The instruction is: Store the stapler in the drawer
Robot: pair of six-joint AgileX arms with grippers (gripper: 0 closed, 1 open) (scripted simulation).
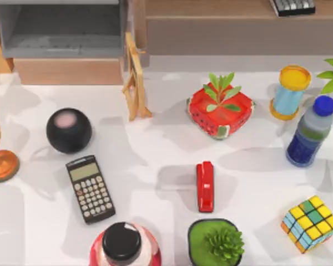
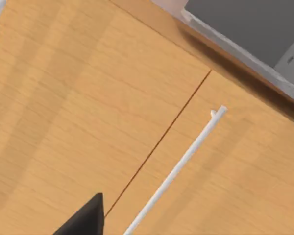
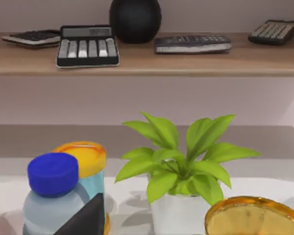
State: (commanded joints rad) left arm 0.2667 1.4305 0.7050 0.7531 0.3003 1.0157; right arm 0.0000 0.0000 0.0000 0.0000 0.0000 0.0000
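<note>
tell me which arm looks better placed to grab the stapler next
Probably right. The stapler lies right of the table's centre, and the right wrist view faces the bottle on that side. The left wrist view faces the cabinet beside the open drawer, farther away.

No text, label or number can be read; the keys of the black rectangular calculator (image 1: 90,189) left of the red stapler (image 1: 205,187) are illegible.

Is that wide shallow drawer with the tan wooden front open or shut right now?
Open. The wide shallow drawer with the tan wooden front is pulled out at the table's far left, and from above its grey interior is exposed and looks empty.
</note>
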